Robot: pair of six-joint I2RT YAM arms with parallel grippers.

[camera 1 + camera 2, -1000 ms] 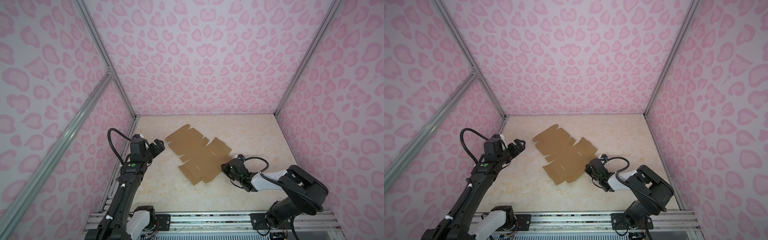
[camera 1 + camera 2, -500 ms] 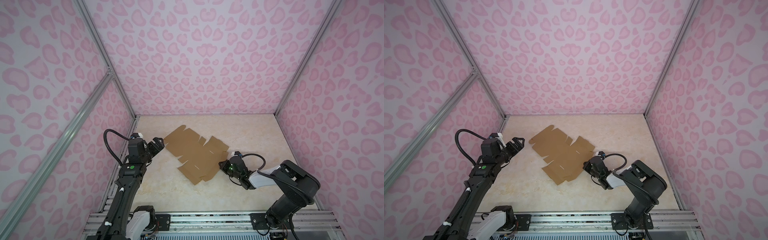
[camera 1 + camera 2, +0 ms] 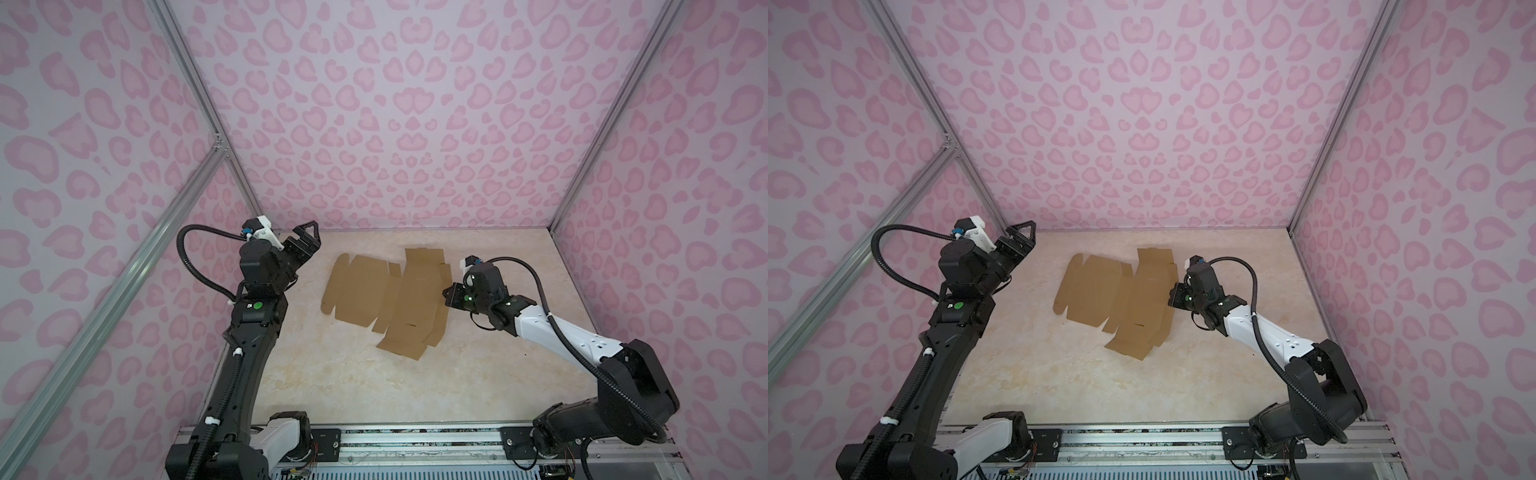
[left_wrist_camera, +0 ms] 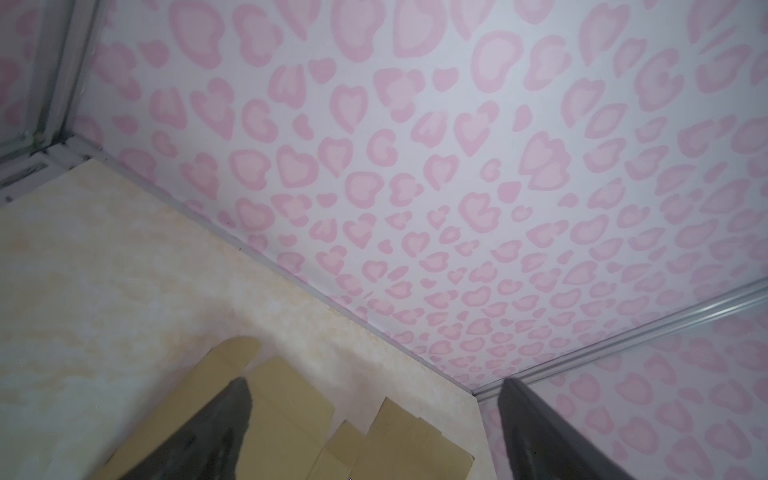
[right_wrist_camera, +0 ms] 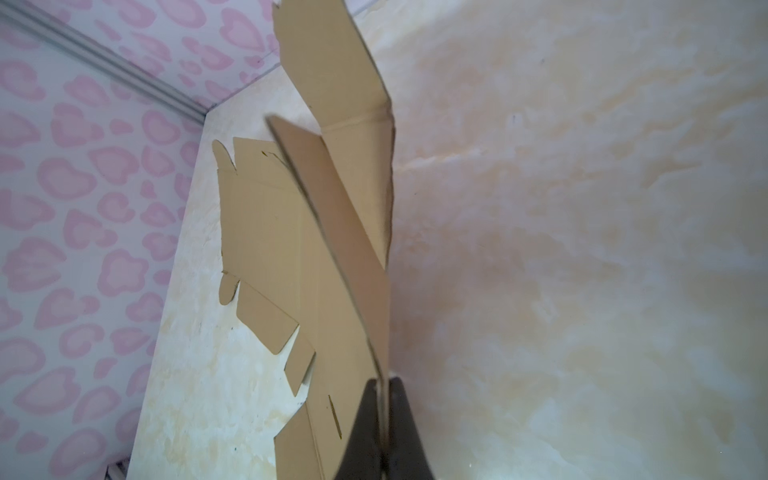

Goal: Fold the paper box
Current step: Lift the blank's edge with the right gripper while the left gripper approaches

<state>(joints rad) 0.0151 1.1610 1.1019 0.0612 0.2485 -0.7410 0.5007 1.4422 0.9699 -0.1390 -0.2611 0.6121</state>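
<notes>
Right wrist view is showing the right gripper pinching the right edge of the paper box, its jaws pressed together on a flap that is rising off the table. Both top views are placing the paper box around the middle of the table, mostly lying flat, with the left gripper hanging spread and empty near its far left corner, not touching it.

To fold well, I judge the right arm should be swinging the flap over along its crease rather than dragging the whole sheet, while the left gripper comes down to pin the main panel.

Only the right wrist view is revealing the grip and the lifted flap. The left wrist view is offering just the far corner of the paper box between its wide fingers.
</notes>
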